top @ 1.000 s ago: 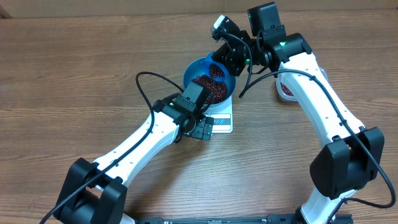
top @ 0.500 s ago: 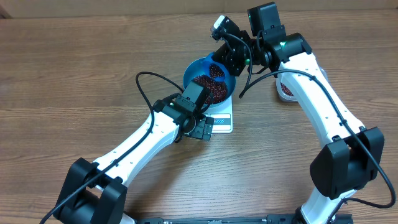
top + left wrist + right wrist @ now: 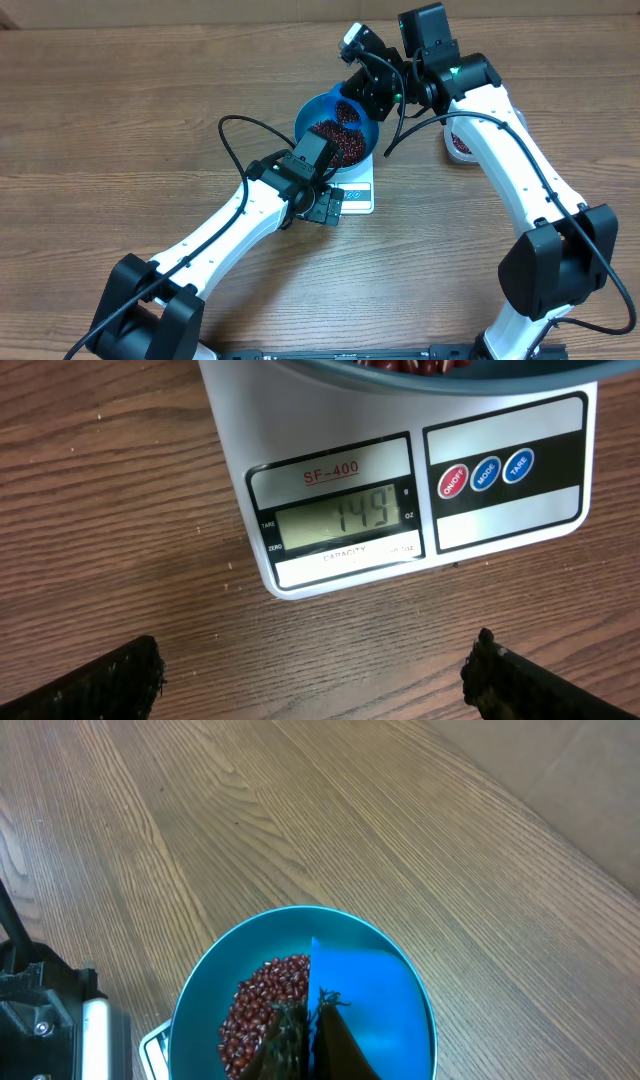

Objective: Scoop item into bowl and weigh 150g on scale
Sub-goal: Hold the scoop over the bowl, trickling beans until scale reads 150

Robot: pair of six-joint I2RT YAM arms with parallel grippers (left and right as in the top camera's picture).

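Though I looked for a change, there's none to speak of. Overhead now vs. half a sec and a sec back, both arms, the bowl (image 3: 338,135) and the scale (image 3: 358,193) sit exactly as they did. Reads as a pause to check the weight, imo.

The scale is approx. mid-desk, a bit toward the far edge, w/ its display strip facing the near edge. The bowl sits on top of it, w/ the beans (image 3: 338,150) heaped in the bottom.

The display (image 3: 340,518) in the left wrist view shows 149, i.e. just under target. So the task is nearly done, needing a few more beans at most, my guess.

The left gripper (image 3: 315,665) hovers over bare desk just on the near side of the scale. Its fingers are wide apart and hold nothing. Prob. parked there so its cam can read the display.

The right gripper (image 3: 308,1020) is over the bowl's far rim, fingers pinched together on the scoop (image 3: 365,1005), which reaches out over the bowl's inside. Can't tell if any beans are left on it.

The tub (image 3: 458,143) w/ more beans sits by the right arm, toward the desk's right edge, partly hidden.

Main risk: tip in too much & overshoot.
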